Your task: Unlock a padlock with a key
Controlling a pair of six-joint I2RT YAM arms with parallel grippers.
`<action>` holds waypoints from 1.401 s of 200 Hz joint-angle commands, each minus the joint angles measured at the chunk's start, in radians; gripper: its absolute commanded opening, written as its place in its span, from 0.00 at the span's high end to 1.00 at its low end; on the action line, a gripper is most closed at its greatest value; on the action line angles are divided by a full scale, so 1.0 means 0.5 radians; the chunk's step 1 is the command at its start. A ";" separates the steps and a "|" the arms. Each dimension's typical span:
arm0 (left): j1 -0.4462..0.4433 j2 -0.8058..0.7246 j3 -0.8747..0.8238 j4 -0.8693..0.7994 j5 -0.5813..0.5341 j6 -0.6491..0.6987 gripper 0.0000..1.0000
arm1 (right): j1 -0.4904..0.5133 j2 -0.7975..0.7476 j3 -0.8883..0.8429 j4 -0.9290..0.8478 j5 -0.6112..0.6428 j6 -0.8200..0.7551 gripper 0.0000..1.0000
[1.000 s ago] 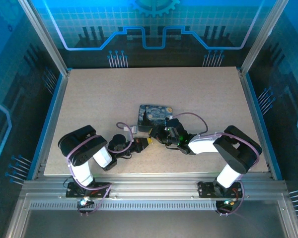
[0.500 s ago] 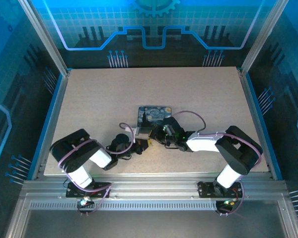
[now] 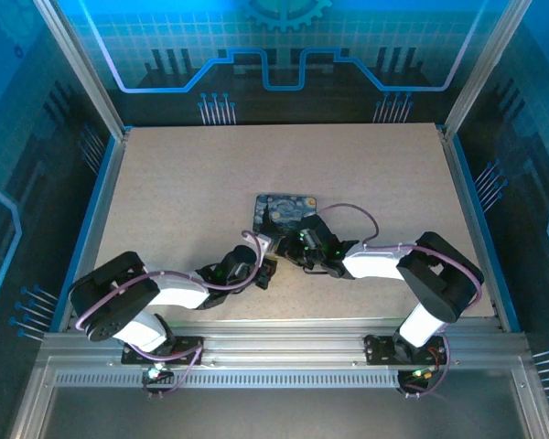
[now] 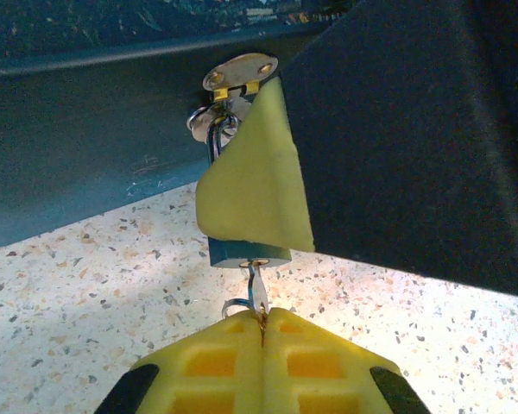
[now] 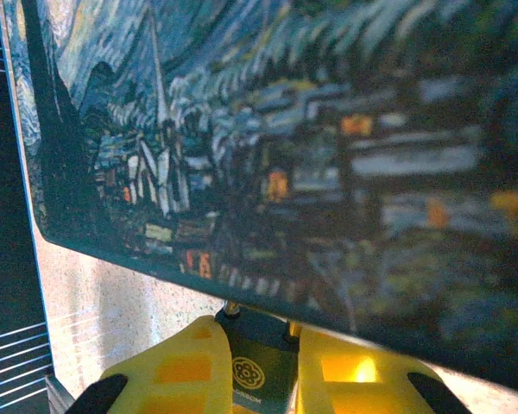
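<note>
In the left wrist view, the teal padlock (image 4: 246, 253) hangs by its thin shackle (image 4: 209, 121) from the tin's brass hasp (image 4: 239, 71). A yellow finger (image 4: 252, 181) of the right gripper covers most of its body. My left gripper (image 4: 263, 321) is shut on the thin key (image 4: 257, 289), whose blade reaches up into the padlock's underside. In the right wrist view, my right gripper (image 5: 259, 366) is shut on the padlock (image 5: 261, 358), just below the tin's lid. From the top, both grippers meet at the tin's front edge, the left gripper (image 3: 267, 267) and the right gripper (image 3: 289, 249).
The dark tin (image 3: 286, 210) with the blue-and-yellow night sky lies mid-table, its side wall (image 4: 86, 147) right behind the padlock. A small key ring (image 4: 233, 304) hangs by the key. Speckled tabletop (image 3: 183, 183) spreads around, bounded by the blue frame.
The left arm has stretched out low, its elbow dropping to the left and its gripper moving right up to the padlock. The right gripper shifted slightly left and has since held still.
</note>
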 commanded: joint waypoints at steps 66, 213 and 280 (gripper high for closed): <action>0.084 -0.060 -0.036 0.112 0.170 -0.051 1.00 | -0.009 -0.189 0.002 -0.362 0.051 -0.099 0.43; 0.195 0.247 -0.234 0.660 0.282 -0.327 1.00 | -0.019 -0.443 -0.119 -0.410 0.094 -0.121 0.40; 0.210 0.311 -0.251 0.832 0.372 -0.359 1.00 | 0.036 -0.171 -0.035 -0.221 0.010 -0.098 0.50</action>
